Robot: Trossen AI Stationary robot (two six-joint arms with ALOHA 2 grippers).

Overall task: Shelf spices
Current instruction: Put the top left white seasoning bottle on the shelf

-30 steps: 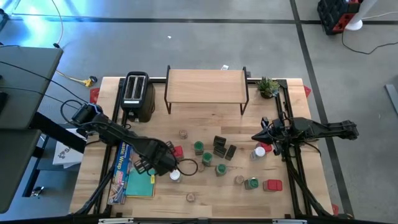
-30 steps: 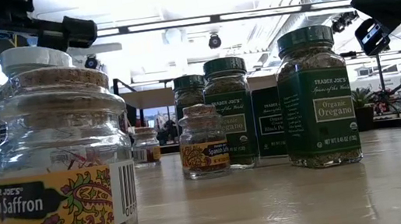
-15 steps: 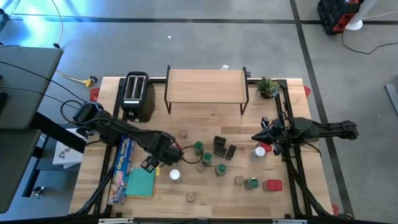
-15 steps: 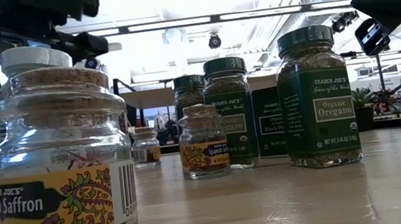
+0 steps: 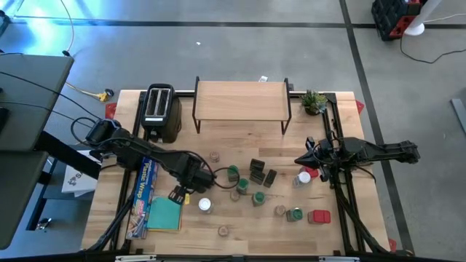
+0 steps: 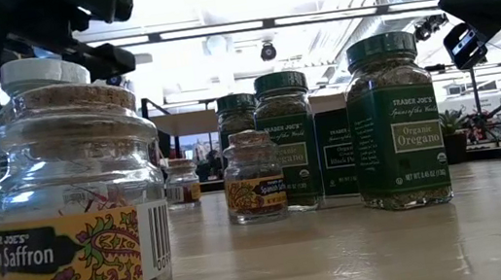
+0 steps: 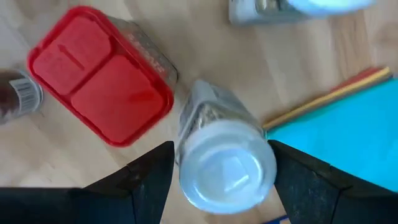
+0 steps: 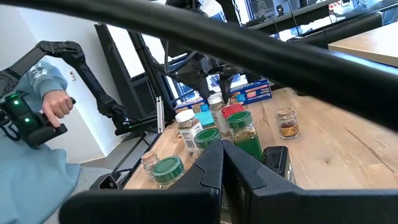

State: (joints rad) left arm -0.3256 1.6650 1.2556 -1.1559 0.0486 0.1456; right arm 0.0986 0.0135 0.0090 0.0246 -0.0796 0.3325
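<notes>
My left gripper (image 5: 198, 177) (image 7: 225, 180) hangs over the table's left-middle, part open around the lid of a white-lidded spice jar (image 7: 225, 167). Beneath it sit a red tin (image 7: 99, 74) and the teal cloth (image 7: 348, 137). Another white-lidded jar (image 5: 204, 206) stands on the table nearby. Green-lidded jars (image 5: 232, 172), black boxes (image 5: 257, 171) and small brown-topped jars (image 5: 214, 156) stand in the table's middle. My right gripper (image 5: 300, 161) (image 8: 221, 163) is shut, hovering by a white-lidded jar (image 5: 303, 177). The wooden-topped shelf (image 5: 240, 100) stands bare at the far edge. My left gripper has the white-lidded jar's lid between its two parted fingers (image 7: 152, 183), not gripped, coming from above and pointing down. The jar still stands on the table.
A black toaster (image 5: 160, 109) stands left of the shelf and a small plant (image 5: 314, 102) right of it. A long blue plastic wrap box (image 5: 143, 191) lies by the teal cloth (image 5: 164, 214). Red tins (image 5: 318, 216) sit near the right. A person's hand (image 8: 53, 106) shows beyond the table.
My left gripper has turned at the same height and moved toward the far edge, with the white-lidded jar still on the table. In the low view that jar has gone from the left side, and the blue box shows there now. The right arm kept still.
</notes>
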